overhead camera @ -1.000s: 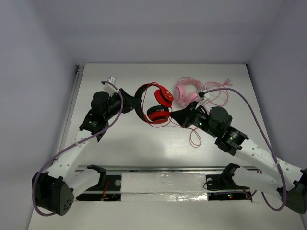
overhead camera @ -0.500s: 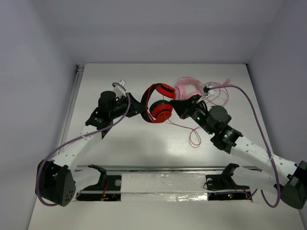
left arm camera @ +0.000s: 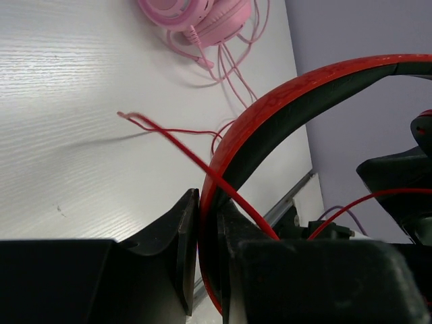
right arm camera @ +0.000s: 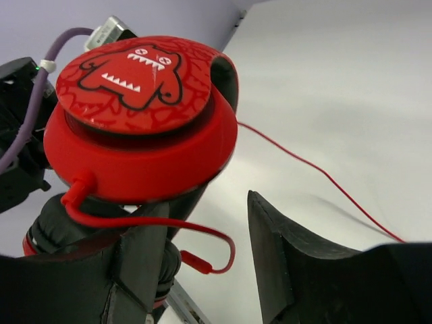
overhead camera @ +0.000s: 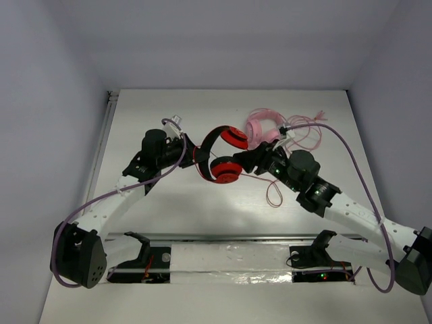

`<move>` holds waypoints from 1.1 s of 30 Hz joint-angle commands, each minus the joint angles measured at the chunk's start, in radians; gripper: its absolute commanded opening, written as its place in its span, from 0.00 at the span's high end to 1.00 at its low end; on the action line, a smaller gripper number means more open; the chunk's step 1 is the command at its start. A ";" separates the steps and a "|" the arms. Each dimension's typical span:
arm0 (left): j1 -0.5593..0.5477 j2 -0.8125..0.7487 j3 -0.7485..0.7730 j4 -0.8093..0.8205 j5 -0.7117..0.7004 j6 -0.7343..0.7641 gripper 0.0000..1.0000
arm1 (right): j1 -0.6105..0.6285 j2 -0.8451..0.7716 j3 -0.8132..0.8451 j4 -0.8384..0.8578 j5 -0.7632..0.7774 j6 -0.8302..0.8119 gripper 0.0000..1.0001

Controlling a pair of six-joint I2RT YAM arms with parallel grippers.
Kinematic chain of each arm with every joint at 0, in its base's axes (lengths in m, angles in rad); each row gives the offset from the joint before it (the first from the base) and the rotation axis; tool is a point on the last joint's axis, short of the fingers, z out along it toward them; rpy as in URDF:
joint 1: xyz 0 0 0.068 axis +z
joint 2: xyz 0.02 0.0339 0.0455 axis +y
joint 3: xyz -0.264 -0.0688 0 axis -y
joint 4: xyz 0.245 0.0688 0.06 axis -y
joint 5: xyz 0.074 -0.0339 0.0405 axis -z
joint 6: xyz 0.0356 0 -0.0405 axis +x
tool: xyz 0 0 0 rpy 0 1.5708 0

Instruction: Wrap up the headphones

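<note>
The left jaws were clamped tight on the headband point(left arm camera: 283, 108) of the headphones point(overhead camera: 226, 169), which were held raised above the surface point(overhead camera: 169, 216) near its middle. The right jaws were parted, with nothing gripped between them. One red cup point(right arm camera: 138, 101) was seen just ahead of them, and the cable point(right arm camera: 155, 223) was draped across one finger. Pink headphones point(overhead camera: 263, 127) were laid just beyond, toward the far edge of the surface.
</note>
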 commanded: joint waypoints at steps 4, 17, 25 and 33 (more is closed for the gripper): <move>0.001 -0.032 0.087 -0.048 -0.043 0.023 1.00 | -0.003 -0.088 -0.055 -0.085 -0.009 0.023 0.43; 0.001 -0.039 0.263 -0.483 -0.362 0.360 1.00 | -0.003 -0.272 -0.092 -0.231 0.008 -0.094 0.30; 0.001 -0.062 0.324 -0.533 -0.234 0.451 1.00 | -0.003 -0.349 -0.147 -0.156 0.037 -0.117 0.89; 0.001 -0.076 0.403 -0.543 -0.047 0.457 1.00 | -0.107 -0.178 -0.204 0.062 0.027 -0.089 0.98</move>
